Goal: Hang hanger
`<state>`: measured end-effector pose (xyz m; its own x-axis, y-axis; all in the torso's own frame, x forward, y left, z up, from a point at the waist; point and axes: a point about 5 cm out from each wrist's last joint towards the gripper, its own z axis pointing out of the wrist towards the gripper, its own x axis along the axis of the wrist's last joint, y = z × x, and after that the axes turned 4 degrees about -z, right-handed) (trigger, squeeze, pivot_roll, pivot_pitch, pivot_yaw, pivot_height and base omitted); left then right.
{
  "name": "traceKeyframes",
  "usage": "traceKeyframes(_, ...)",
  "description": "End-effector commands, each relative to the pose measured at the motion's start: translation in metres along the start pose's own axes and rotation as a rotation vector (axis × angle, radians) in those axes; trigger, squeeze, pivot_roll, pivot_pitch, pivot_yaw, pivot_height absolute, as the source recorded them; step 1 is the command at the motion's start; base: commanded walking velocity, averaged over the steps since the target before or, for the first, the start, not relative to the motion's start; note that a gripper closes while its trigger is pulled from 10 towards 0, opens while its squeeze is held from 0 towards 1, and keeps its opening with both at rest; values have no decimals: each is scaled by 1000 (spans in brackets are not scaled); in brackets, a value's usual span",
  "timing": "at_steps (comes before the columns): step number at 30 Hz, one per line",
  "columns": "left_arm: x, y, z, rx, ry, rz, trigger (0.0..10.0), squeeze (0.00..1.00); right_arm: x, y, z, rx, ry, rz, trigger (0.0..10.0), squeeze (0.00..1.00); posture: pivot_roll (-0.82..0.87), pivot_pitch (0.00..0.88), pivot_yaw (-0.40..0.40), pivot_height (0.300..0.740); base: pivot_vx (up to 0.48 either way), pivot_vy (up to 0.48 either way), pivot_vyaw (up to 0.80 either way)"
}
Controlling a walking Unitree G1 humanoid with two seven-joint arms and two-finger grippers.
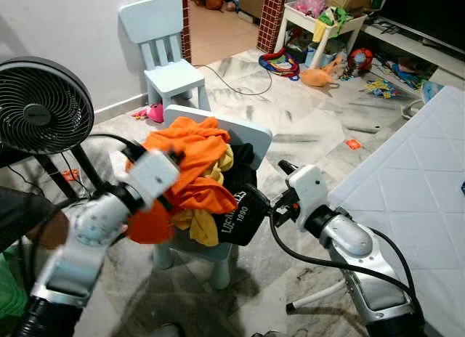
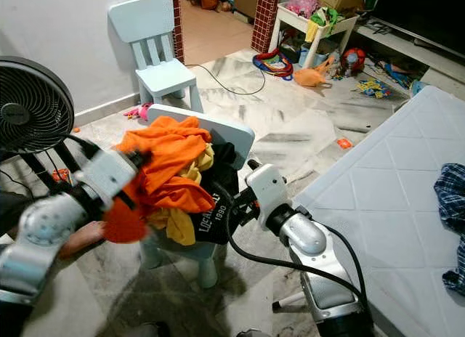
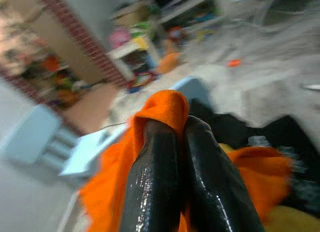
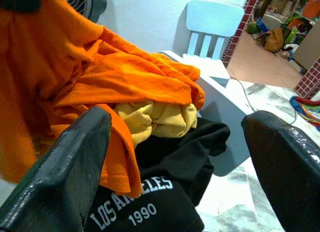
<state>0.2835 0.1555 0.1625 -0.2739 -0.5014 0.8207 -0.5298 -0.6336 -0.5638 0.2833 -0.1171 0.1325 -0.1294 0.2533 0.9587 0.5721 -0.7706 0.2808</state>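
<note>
A pile of clothes lies on a small pale-blue chair (image 1: 247,134). On top is an orange garment (image 1: 189,152), under it a yellow one (image 4: 155,117) and a black shirt (image 1: 243,210) printed "LOS ANGELES 1990". My left gripper (image 3: 177,123) reaches into the pile from the left. Its fingers (image 3: 150,182) are shut on a fold of the orange garment, which is lifted and bunched around them. My right gripper (image 1: 270,188) is at the pile's right side, just short of the black shirt. It is open wide, with nothing between its fingers (image 4: 70,167).
A black fan (image 1: 40,104) stands close on the left, with a person's hand (image 2: 80,239) below it. A second blue chair (image 1: 163,46) is by the wall. A white table stands to the right. Toys (image 1: 320,75) litter the far floor. A white bar (image 1: 320,297) lies beneath my right arm.
</note>
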Motion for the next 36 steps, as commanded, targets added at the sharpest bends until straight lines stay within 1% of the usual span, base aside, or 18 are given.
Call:
traceKeyframes(1, 0, 16, 0, -112, 3, -20, 0, 0, -1, 2, -2, -7, -3, -9, 10000, 0, -82, 87, -52, 740, 0, 0, 0)
traceKeyframes(4, -10, 30, -5, -198, -48, -50, 0, 0, -1, 1, -3, -3, -6, -10, 10000, 0, -81, 87, -54, 740, 0, 0, 0)
traceKeyframes(6, -16, 30, -9, -168, -74, -52, 0, 0, -1, 2, -3, -2, -6, -11, 10000, 0, -81, 88, -53, 740, 0, 0, 0)
traceKeyframes(7, -22, 31, -14, -133, -100, -105, 0, 0, -1, 2, -3, -3, -7, -12, 10000, 0, -79, 88, -53, 740, 0, 0, 0)
traceKeyframes(9, -25, 31, -16, -117, -115, -123, 0, 0, -1, 3, -3, -4, -8, -12, 10000, 0, -78, 88, -52, 740, 0, 0, 0)
traceKeyframes(10, -31, 33, -21, -85, -146, -153, 3608, 0, -2, 3, -3, -4, -8, -13, 10000, 0, -76, 89, -51, 740, 0, 0, 0)
traceKeyframes(11, -36, 34, -26, -54, -169, -184, 10000, 0, -2, 3, -3, -4, -9, -13, 10000, 0, -75, 89, -51, 740, 0, 0, 0)
traceKeyframes(12, -40, 35, -30, -19, -191, -216, 10000, 353, -2, 3, -3, -3, -9, -13, 10000, 0, -75, 89, -51, 740, 0, 0, 0)
traceKeyframes(13, -43, 36, -33, 4, -205, -236, 10000, 353, -2, 2, -3, -3, -9, -13, 10000, 0, -75, 89, -51, 740, 0, 0, 0)
traceKeyframes(14, -45, 36, -35, 22, -220, -249, 10000, 1000, -2, 2, -3, -2, -10, -12, 10000, 0, -74, 89, -52, 740, 0, 0, 0)
traceKeyframes(17, -53, 42, -45, 73, -272, -309, 10000, 1000, -2, 1, -3, 2, -11, -11, 10000, 0, -69, 90, -55, 740, 0, 0, 0)
traceKeyframes(19, -54, 46, -52, 125, -292, -391, 10000, 1000, -2, 0, -2, 8, -10, -11, 10000, 0, -69, 90, -55, 740, 0, 0, 0)
traceKeyframes(23, -48, 55, -57, 90, -279, -465, 10000, 1000, -2, 1, 0, 9, -8, -13, 10000, 0, -60, 83, -60, 740, 0, 0, 0)
traceKeyframes(26, -36, 56, -58, 24, -249, -482, 10000, 1000, -2, 2, 0, 10, -7, -15, 10000, 0, -58, 82, -62, 740, 0, 0, 0)
traceKeyframes(31, -25, 42, -54, 4, -205, -518, 10000, 1000, -2, 1, 0, 15, -6, -17, 10000, 0, -60, 79, -61, 740, 0, 0, 0)
traceKeyframes(32, -22, 35, -53, 36, -185, -525, 10000, 1000, -1, 1, 0, 15, -5, -17, 10000, 0, -64, 78, -58, 740, 0, 0, 0)
traceKeyframes(33, -22, 35, -53, 36, -185, -525, 10000, 1000, -1, 1, 0, 15, -5, -17, 10000, 0, -64, 78, -58, 740, 0, 0, 0)
traceKeyframes(36, -21, 12, -49, 231, -152, -549, 10000, 1000, -2, 3, -1, 8, -7, -20, 10000, 0, -65, 79, -55, 740, 0, 0, 0)
